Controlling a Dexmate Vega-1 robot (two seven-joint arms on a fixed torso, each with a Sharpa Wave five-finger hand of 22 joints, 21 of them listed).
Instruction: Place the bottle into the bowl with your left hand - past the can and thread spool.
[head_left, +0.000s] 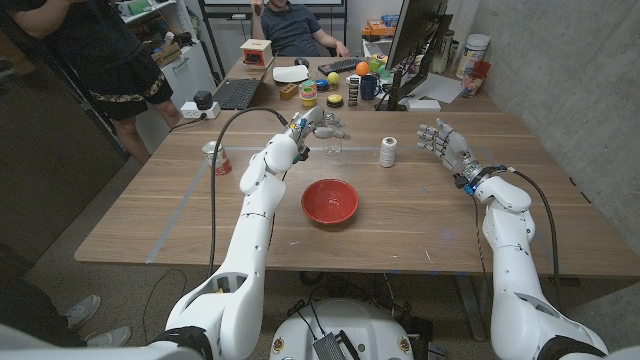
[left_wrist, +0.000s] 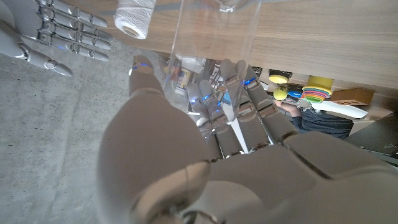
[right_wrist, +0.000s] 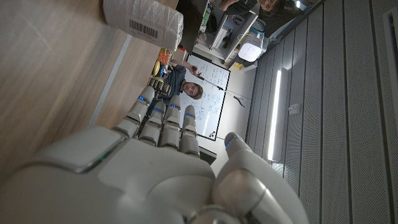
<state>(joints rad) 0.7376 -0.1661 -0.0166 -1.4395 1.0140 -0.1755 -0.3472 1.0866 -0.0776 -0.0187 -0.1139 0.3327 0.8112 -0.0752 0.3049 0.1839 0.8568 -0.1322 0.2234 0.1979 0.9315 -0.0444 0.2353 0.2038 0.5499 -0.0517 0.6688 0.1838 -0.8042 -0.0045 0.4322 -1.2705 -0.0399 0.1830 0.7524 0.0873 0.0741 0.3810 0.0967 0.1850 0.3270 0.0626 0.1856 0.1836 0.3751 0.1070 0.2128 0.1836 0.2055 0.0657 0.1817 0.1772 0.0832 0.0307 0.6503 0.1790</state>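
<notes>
A clear plastic bottle (head_left: 333, 141) stands on the wooden table (head_left: 180, 215) behind the red bowl (head_left: 330, 200). My left hand (head_left: 310, 124) reaches it from the left. In the left wrist view the bottle (left_wrist: 214, 28) stands between my thumb and fingers (left_wrist: 239, 84), with a gap on the thumb side. The white thread spool (head_left: 388, 152) stands to the bottle's right, and appears as spool (left_wrist: 134, 15) and spool (right_wrist: 143, 18) in the wrist views. A red-and-silver can (head_left: 216, 157) is at the left. My right hand (head_left: 445, 140) is raised with fingers spread, holding nothing.
A monitor (head_left: 415, 40), laptop (head_left: 237, 92), plate, toys and cups crowd the far end of the table. One person stands at the back left and another sits behind the table. Cables run over the table along both arms.
</notes>
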